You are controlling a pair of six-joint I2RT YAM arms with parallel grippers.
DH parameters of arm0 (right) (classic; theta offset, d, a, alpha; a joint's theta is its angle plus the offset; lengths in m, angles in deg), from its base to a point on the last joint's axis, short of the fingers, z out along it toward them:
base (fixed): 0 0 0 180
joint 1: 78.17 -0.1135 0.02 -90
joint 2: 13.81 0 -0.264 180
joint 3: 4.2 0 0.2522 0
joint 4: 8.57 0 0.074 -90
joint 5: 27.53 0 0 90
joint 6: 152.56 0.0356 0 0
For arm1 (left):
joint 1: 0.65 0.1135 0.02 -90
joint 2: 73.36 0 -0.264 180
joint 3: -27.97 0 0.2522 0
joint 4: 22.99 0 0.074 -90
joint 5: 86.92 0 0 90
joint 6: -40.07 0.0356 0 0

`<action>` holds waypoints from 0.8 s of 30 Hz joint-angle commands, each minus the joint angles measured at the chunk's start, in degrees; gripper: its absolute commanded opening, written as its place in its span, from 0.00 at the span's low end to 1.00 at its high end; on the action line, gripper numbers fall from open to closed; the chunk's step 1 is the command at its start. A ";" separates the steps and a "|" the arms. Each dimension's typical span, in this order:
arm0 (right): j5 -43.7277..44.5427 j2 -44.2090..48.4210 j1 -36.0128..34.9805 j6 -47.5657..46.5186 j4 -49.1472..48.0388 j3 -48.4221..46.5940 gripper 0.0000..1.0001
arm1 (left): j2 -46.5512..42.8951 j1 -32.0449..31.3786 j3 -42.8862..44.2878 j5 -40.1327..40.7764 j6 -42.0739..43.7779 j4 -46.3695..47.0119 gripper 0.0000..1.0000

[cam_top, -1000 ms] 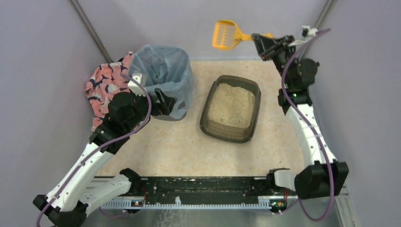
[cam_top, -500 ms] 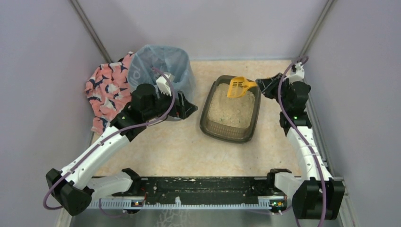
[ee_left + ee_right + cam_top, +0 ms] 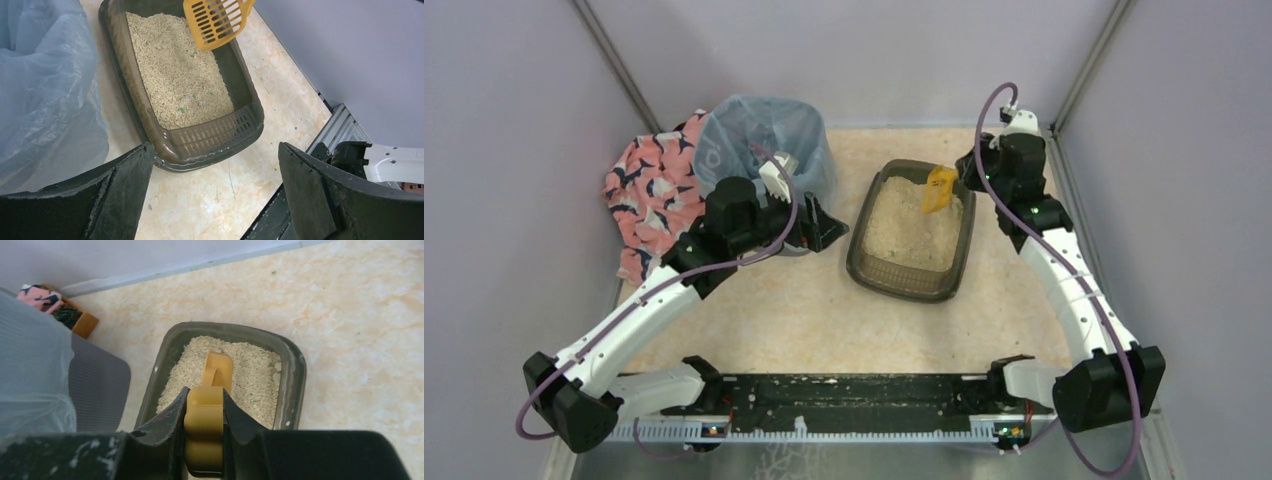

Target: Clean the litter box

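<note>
The litter box (image 3: 860, 258) is a shallow dark tray of beige litter in the middle of the floor; it also shows in the left wrist view (image 3: 200, 150) and the right wrist view (image 3: 296, 370). My right gripper (image 3: 969, 172) is shut on the handle of a yellow slotted scoop (image 3: 939, 189), whose head hangs steeply over the box's far right corner. The handle (image 3: 205, 425) sits clamped between the jaws, the head (image 3: 218, 369) down at the litter. The scoop head also shows in the left wrist view (image 3: 217, 20). My left gripper (image 3: 829, 228) is open and empty, between bin and box.
A tall bin lined with a light blue bag (image 3: 769, 150) stands left of the box, close behind my left gripper; its bag fills the left of the left wrist view (image 3: 45, 85). A pink patterned cloth (image 3: 649, 190) lies left of the bin. Grey walls close in on three sides.
My right gripper brought the scoop down from high at the back wall and tipped it steeply into the box's far right corner. My left arm swung right, past the bin towards the box.
</note>
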 commanded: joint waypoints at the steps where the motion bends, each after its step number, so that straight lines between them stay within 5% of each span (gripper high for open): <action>1: 8.30 -3.30 -1.89 -5.12 2.84 -5.59 0.00 | -0.24 -0.34 0.04 0.75 -0.17 0.70 0.99; 24: 40.27 -25.17 -20.17 -20.81 14.90 -29.13 0.00 | -2.96 -0.34 -6.10 0.89 -0.66 4.24 0.99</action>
